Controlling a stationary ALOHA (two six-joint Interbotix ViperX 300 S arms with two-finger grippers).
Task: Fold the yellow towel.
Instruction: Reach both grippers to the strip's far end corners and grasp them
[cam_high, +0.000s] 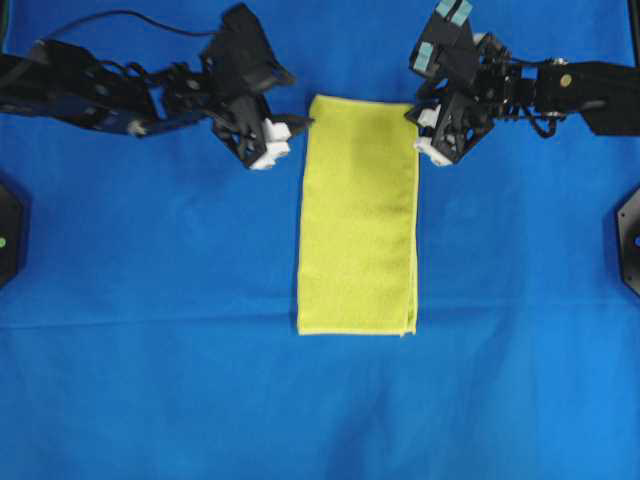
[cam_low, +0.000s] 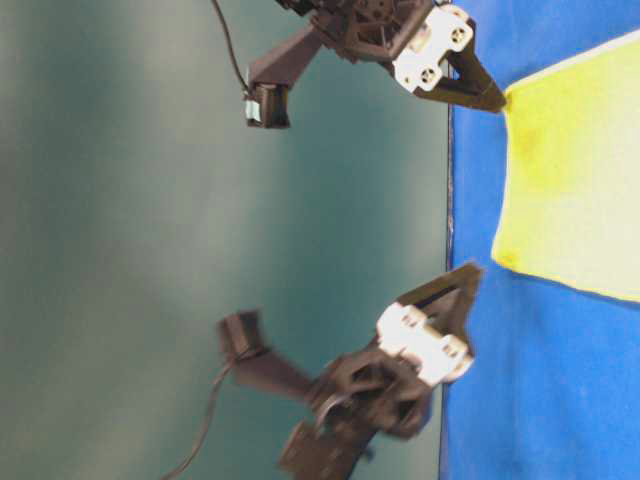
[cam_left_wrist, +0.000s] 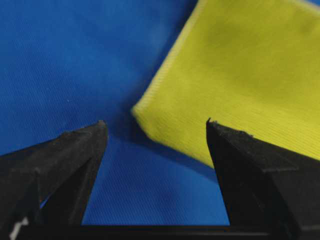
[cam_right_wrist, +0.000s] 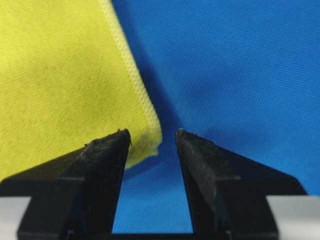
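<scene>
Yellow towel lying flat on the blue cloth, already a long narrow rectangle with doubled hem edges showing along the right side and near corner, so one fold looks done and a second, end to end, seems next. Left gripper released, jaws spread wide, poised just beside the far left corner; in the left wrist view that corner sits between the fingertips but slightly ahead, not yet straddled. Right gripper also unclenched and holding nothing, at the far right corner; in the right wrist view the stitched corner tip peeks into the gap just beside the left fingertip. For a clean fold: lower each claw until one finger slides under both layers, not just the top one, and pinch right at the corners. Close both together, lift only enough to clear the cloth, and carry the far edge level toward the near edge, keeping the arms evenly spaced so the hems line up. Risk, as a judgement: snagging the blue cloth beneath, or catching a single layer and unfolding the towel.
</scene>
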